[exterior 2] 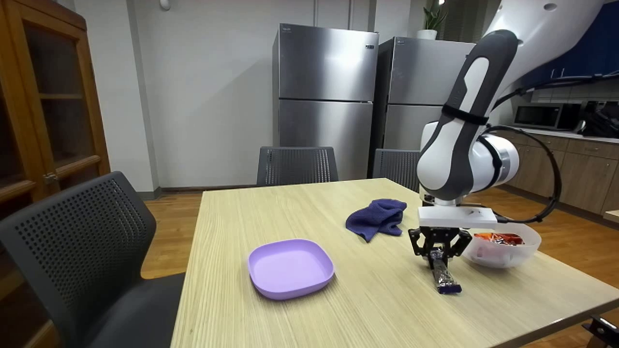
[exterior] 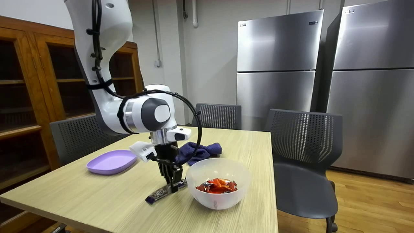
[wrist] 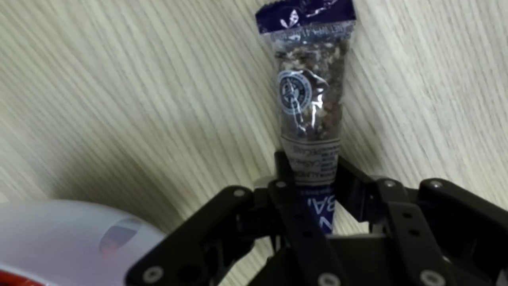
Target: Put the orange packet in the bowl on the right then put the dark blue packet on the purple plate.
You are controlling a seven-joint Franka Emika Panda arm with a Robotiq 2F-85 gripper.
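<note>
The dark blue packet lies flat on the table, long and narrow, with a clear middle section. My gripper points down over it and is closing on it, one finger beside each long side; its far end passes under the gripper and is partly hidden. In both exterior views the packet sticks out from between the fingers. Close beside the gripper stands the translucent white bowl, and the orange packet rests inside it. The purple plate sits apart on the table with nothing on it.
A crumpled dark blue cloth lies on the table behind the gripper and bowl. The bowl's wall is near the gripper in the wrist view. Chairs stand around the table.
</note>
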